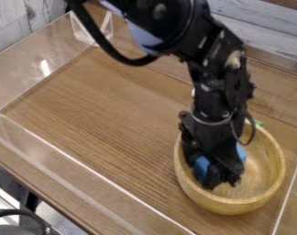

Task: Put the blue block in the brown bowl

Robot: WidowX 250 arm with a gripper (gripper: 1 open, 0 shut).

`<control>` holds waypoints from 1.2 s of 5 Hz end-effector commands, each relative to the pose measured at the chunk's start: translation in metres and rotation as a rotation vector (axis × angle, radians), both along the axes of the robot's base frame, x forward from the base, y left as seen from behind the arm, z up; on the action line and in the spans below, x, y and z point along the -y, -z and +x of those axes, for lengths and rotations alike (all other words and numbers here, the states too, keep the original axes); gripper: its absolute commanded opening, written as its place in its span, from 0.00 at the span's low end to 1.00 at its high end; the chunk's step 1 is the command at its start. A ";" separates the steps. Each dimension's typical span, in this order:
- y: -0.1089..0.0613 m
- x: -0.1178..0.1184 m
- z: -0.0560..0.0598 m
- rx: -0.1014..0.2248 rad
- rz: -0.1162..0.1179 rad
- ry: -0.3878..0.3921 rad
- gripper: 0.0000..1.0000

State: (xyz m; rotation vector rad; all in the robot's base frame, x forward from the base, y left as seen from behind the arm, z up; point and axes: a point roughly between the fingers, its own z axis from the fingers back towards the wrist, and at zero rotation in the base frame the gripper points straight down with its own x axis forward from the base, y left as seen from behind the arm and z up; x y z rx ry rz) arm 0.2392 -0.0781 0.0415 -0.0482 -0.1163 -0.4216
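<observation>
The brown bowl (pixel 236 207) stands on the wooden table at the lower right. Inside it, near its left wall, sits the blue block (pixel 203 167), only partly visible between the dark fingers. My gripper (pixel 214 171) points straight down into the bowl and is shut on the blue block. The black arm rises from the bowl towards the top of the view and hides the bowl's far left rim.
Clear plastic walls (pixel 41 147) fence the wooden tabletop (pixel 102 110) on the left and front sides. A pale wall runs behind the table at the top right. The arm's thick links hang over the table's far middle.
</observation>
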 end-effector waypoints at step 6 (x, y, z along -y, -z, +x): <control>-0.107 -0.028 0.008 0.125 -0.016 -0.134 1.00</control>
